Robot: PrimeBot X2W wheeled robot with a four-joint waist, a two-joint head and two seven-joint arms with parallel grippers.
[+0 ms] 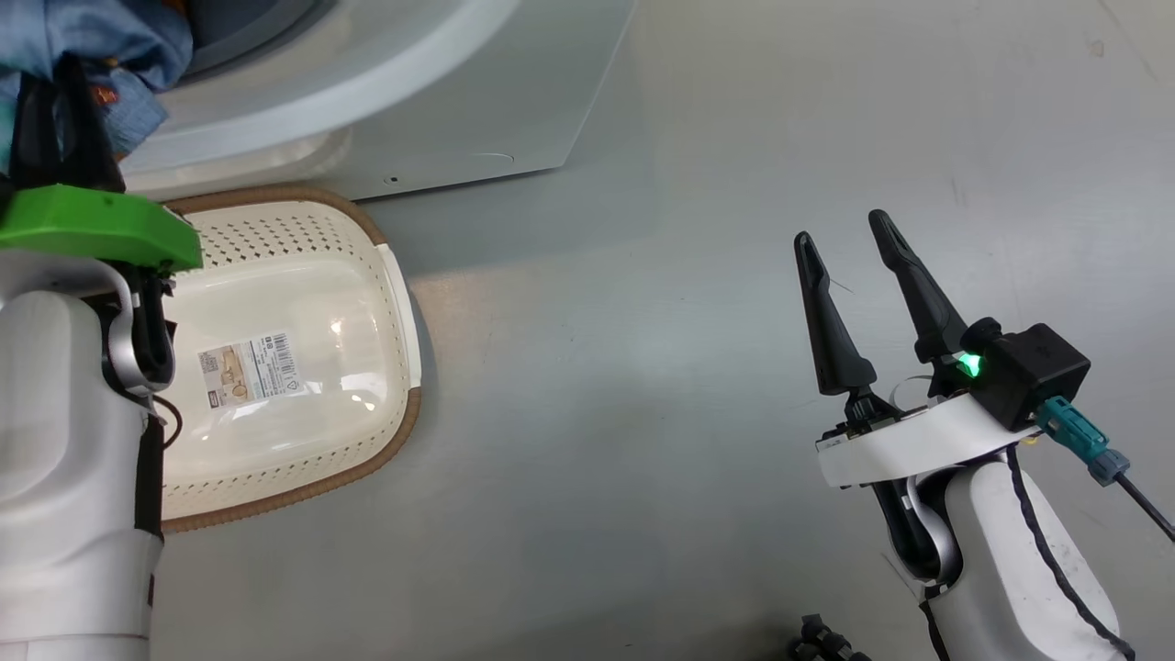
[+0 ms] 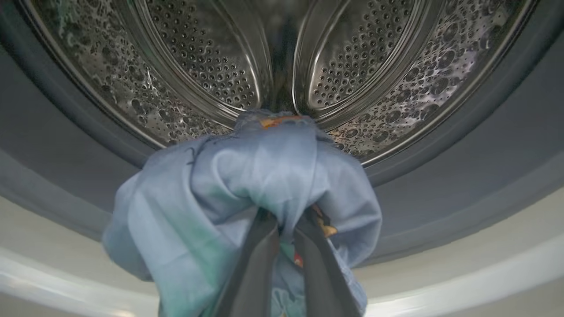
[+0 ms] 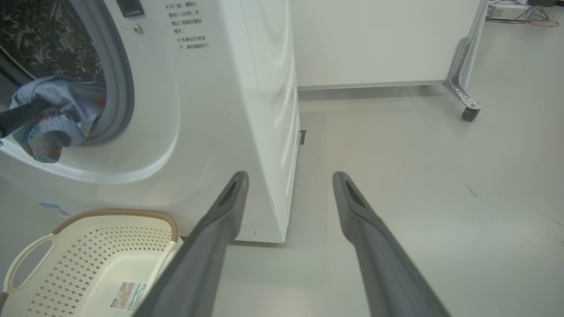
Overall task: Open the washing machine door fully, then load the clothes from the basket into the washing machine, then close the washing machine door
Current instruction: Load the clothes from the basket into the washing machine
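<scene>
Washing machine (image 3: pixel 211 110): mouth open, upper left of right wrist view.
Basket (image 1: pixel 275 239): lower left, bare floor showing.
Clothes (image 2: pixel 246 176): blue bundle at the drum (image 2: pixel 198 66) lip.
Left gripper (image 2: pixel 286 218): clamped on the bundle; should reach deeper before releasing.
Right gripper (image 1: pixel 840 227): fingers apart, holding nothing.

The clothes (image 2: pixel 246 185) are matt cloth, the drum (image 2: pixel 198 66) shiny perforated steel, the basket (image 1: pixel 303 234) glossy plastic.

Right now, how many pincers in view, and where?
2. Left pincer is shut on the clothes at the washing machine drum mouth. Right pincer is open, empty, over the floor right of the basket. None hidden.
</scene>
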